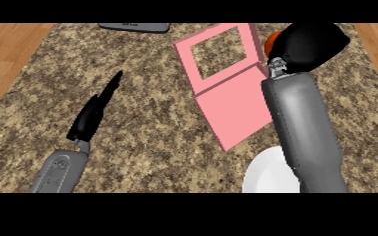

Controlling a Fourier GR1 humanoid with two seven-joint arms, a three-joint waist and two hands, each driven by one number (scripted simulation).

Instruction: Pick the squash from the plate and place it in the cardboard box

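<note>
Half-hidden squash [272, 39] behind right hand [314, 45]

We see the squash [272, 39] only as a small orange patch at the left edge of the right hand [314, 45], which curls over it and hides most of it. It sits up off the plate, just beside the box's right wall.

The box [235, 111] is pink, not cardboard brown. It lies on the granite counter, turned at an angle, with a square open compartment at its far end showing the counter through it and a flat pink panel stretching toward us.

The plate [266, 175] is white and round, at the lower edge, near the box's near corner; the right forearm covers its right side. Its visible part is bare.
</note>
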